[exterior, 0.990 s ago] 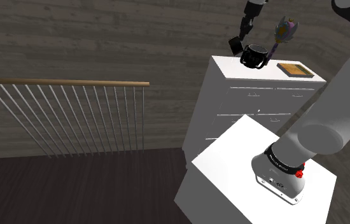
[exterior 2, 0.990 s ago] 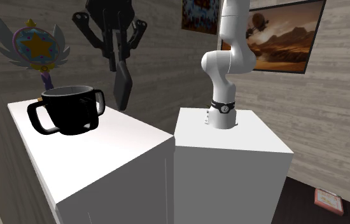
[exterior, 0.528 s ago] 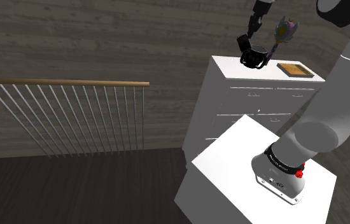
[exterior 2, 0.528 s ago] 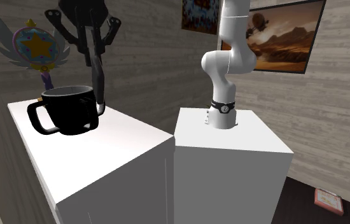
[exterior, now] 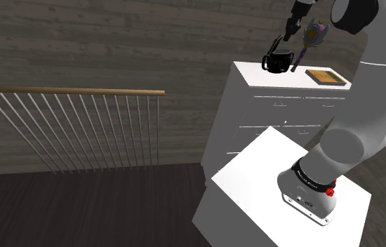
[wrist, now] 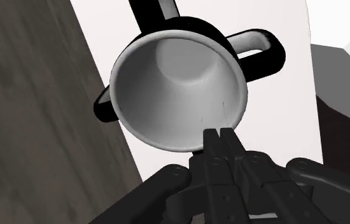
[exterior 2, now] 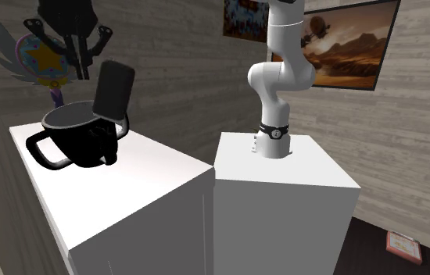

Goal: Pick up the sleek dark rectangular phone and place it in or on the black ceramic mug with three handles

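"Leaning on the mug, the phone (exterior 2: 115, 87)?"

"Looks so. Dark slab, tilted. Its low end is at the rim of the mug (exterior 2: 77, 139), on the second exterior view's right side. Its top sticks up above the rim. Can't tell if the low end is inside or just against the rim."

"Mug?"

"Black outside, grey inside, three loop handles. Stands on the white tabletop (exterior 2: 143, 180) of a dresser (exterior: 276, 112). Wrist view shows the inside of the cup with no phone seen in it."

"Gripper?"

"Gripper (exterior 2: 80, 69) hangs above the mug. The phone's upper corner is just beside its fingertips. In the wrist view the two fingers are pressed together right at the mug rim, with nothing seen between them. From the outside views I can't tell if they touch the phone."

"Other stuff up there?"

"A star wand (exterior 2: 43, 64) with wings stands behind the mug, partly hidden by the gripper. A flat brown square thing (exterior: 325, 76) lies on the same tabletop, well apart from the mug, toward the shoulder view's right."

"Surroundings?"

"White stand (exterior 2: 284, 203) just beside the dresser, with the arm base on top. Railing (exterior: 72, 130) with a wooden top rail at the shoulder view's left. Grey plank walls, a framed picture (exterior 2: 346, 47), dark floor, and a small book (exterior 2: 403, 244) on it."
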### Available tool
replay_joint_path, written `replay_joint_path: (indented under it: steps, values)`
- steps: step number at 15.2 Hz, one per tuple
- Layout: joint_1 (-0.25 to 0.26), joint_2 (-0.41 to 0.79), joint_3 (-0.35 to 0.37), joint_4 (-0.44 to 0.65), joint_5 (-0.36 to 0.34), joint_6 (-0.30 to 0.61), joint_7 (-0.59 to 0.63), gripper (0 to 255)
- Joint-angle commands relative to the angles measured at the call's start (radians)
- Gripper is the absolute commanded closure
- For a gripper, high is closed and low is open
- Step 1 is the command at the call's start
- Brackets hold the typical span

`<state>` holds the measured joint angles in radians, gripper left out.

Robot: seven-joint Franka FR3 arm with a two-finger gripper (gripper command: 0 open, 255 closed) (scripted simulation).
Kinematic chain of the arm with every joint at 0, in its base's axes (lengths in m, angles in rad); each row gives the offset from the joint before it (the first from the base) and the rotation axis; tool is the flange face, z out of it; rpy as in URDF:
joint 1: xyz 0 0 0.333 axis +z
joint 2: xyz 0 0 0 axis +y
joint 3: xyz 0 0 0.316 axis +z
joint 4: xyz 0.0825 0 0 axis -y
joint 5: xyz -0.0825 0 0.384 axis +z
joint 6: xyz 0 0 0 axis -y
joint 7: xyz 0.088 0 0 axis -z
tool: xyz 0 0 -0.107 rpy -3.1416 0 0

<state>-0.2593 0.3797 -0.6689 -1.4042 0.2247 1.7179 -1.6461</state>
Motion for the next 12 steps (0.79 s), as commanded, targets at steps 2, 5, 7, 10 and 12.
replay_joint_path:
  steps: [2, 5, 7, 10, 12]
  values:
    - [-0.003, 0.007, 0.001, -0.004, 0.004, 0.009, -0.003, 255]
    - [0.042, -0.076, 0.029, -0.103, -0.039, 0.080, -0.151, 0]
    - [0.080, -0.168, 0.057, -0.211, -0.083, 0.148, -0.298, 0]
    - [0.123, -0.317, 0.096, -0.379, -0.142, 0.240, -0.526, 0]
    - [0.142, -0.419, 0.117, -0.490, -0.175, 0.290, -0.687, 0]
